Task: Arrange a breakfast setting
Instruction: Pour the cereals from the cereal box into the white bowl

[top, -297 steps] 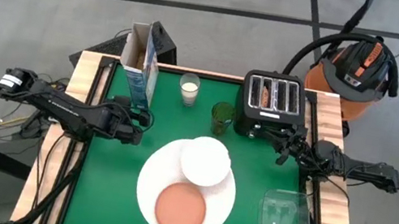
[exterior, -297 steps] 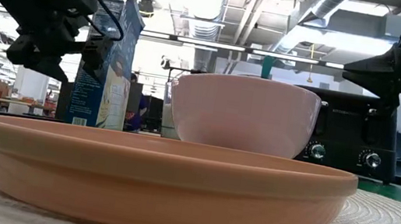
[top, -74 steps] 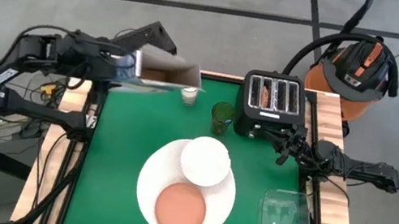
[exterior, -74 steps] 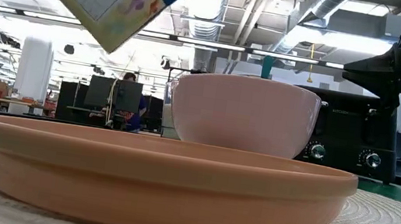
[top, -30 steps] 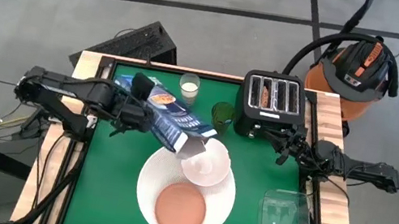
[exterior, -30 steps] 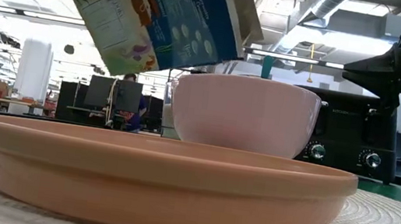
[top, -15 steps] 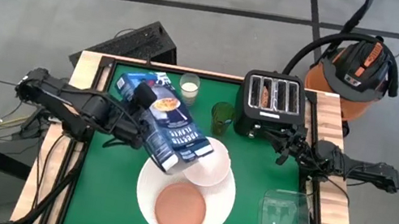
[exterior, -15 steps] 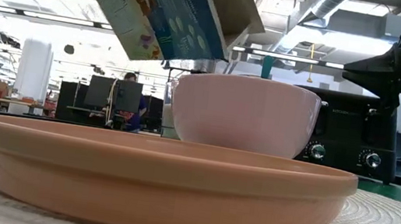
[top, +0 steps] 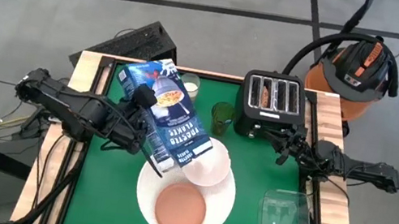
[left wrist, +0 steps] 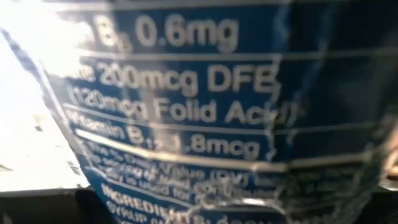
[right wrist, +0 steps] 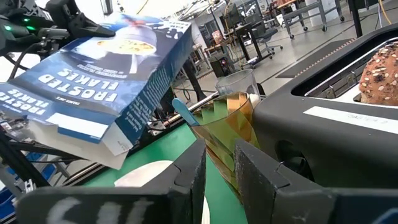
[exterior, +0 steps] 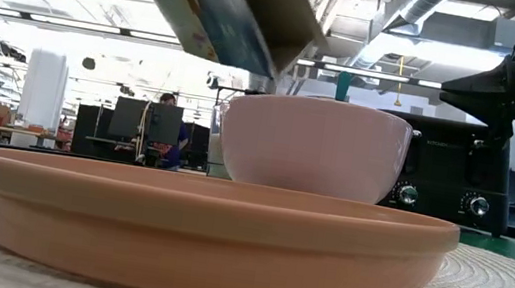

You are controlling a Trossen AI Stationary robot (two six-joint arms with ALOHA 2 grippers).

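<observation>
Item: blue cardboard cereal box (top: 167,120), centre frame, tipped mouth-down over the small white bowl (top: 206,165), pinched by the left pincer (top: 138,130). We judge overshoot likely; flakes may spill onto the green table (top: 100,185).

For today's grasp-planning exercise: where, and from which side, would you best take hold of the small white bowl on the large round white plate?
Probably the small white bowl's right rim, one finger inside, one outside. Come from above on the right gripper's side: the tilted blue cereal box overhangs its left edge.

The cereal box (top: 169,123) hides the bowl's (top: 210,167) left rim.
</observation>
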